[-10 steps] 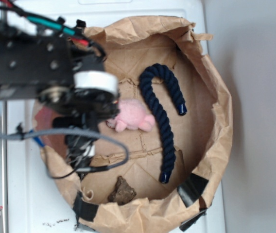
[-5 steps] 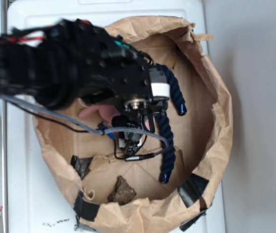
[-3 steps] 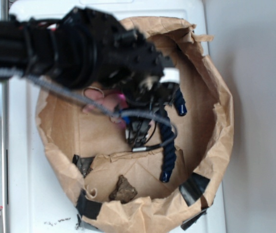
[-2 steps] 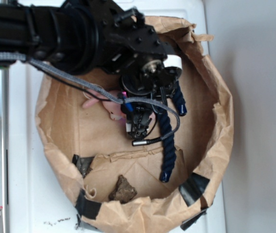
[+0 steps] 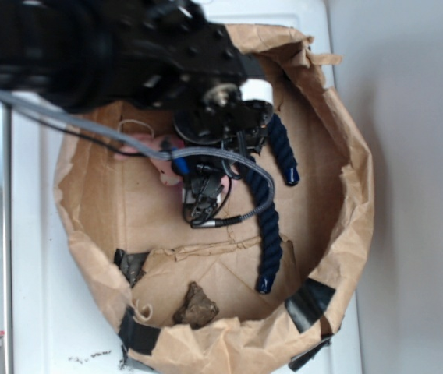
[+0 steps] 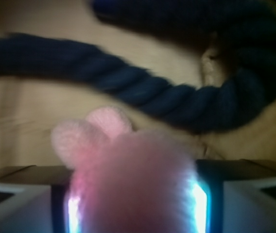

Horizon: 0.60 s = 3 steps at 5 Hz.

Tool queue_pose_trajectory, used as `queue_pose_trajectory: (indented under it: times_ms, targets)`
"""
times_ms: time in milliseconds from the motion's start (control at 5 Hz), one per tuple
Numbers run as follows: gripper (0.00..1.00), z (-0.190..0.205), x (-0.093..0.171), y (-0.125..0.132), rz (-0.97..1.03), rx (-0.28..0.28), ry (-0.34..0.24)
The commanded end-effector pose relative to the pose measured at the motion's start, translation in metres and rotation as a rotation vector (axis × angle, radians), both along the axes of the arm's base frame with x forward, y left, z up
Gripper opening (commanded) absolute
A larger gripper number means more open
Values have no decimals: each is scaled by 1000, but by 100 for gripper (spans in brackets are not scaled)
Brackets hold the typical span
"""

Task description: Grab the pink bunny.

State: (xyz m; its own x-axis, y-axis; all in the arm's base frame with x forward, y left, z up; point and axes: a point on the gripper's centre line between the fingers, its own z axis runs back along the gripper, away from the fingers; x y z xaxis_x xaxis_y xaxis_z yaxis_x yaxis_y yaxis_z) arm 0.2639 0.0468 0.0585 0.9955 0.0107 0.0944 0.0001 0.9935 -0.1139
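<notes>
wrist view: the pink bunny [image 6: 133, 189] fills the lower centre, sitting between the two lit inner faces of the gripper [image 6: 134, 204], one face on each side of its fuzzy body. two rounded pink feet or ears, cannot tell which, stick up at its upper left. the gripper is clenched on the pink bunny, fur pressed against both faces. just beyond it the dark navy rope [image 6: 143, 92] crosses the frame and curls back at right, near the toy, with a thin strip of brown paper showing between them.

exterior view: the arm reaches in from the upper left over a crumpled brown paper bag [image 5: 354, 210] with its rim rolled down into a shallow basin, standing on a white surface [image 5: 34, 312]. the gripper [image 5: 198, 187] is low inside the basin, left of centre. only slivers of the pink bunny [image 5: 167, 173] show under the black hardware, with its cream string loop [image 5: 134, 125] lying toward the upper-left wall. the dark navy rope [image 5: 264, 210] runs just right of the gripper, from the upper middle down to the lower right. a brown rock-like lump [image 5: 196, 305] sits near the bottom rim, well apart from the gripper. bare paper floor lies open to the left and below the gripper; the right wall stands well apart beyond the rope.
</notes>
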Motion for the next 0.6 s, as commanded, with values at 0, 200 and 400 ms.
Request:
queue_pose_trajectory:
  times_ms: [0, 200, 400]
  targets:
    - [0, 116, -3, -4, 7, -3, -57]
    - [0, 166, -5, -4, -27, 11, -32]
    - [100, 176, -24, -7, -80, 163, -24]
